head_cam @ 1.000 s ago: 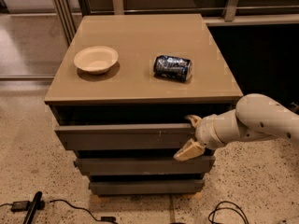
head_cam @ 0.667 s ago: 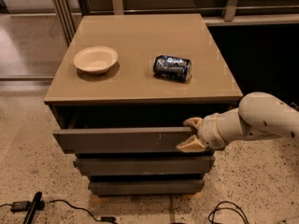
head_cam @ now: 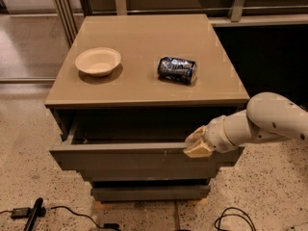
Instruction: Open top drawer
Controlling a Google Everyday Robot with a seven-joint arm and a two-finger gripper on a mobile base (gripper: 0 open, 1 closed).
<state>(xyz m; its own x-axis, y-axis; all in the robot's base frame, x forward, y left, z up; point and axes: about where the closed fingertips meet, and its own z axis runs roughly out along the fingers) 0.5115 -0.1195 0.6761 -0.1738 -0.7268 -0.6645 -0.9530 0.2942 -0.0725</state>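
The top drawer (head_cam: 125,157) of a grey-brown cabinet stands pulled out toward me, its flat slab front well forward of the two narrower fronts below. A dark gap shows between the drawer's top edge and the cabinet top. My gripper (head_cam: 196,143) sits at the drawer's top edge, right of centre, with its pale fingers (head_cam: 197,150) hooked over the front. The white arm (head_cam: 269,119) reaches in from the right.
On the cabinet top (head_cam: 144,81) lie a pale paper bowl (head_cam: 98,61) at the left and a crushed dark can (head_cam: 177,70) on its side at the right. Cables (head_cam: 236,218) and a black object (head_cam: 33,213) lie on the speckled floor. A rail runs behind.
The top drawer has slid further out toward me, and my gripper has stayed nearly in place. The bowl and can have not moved.
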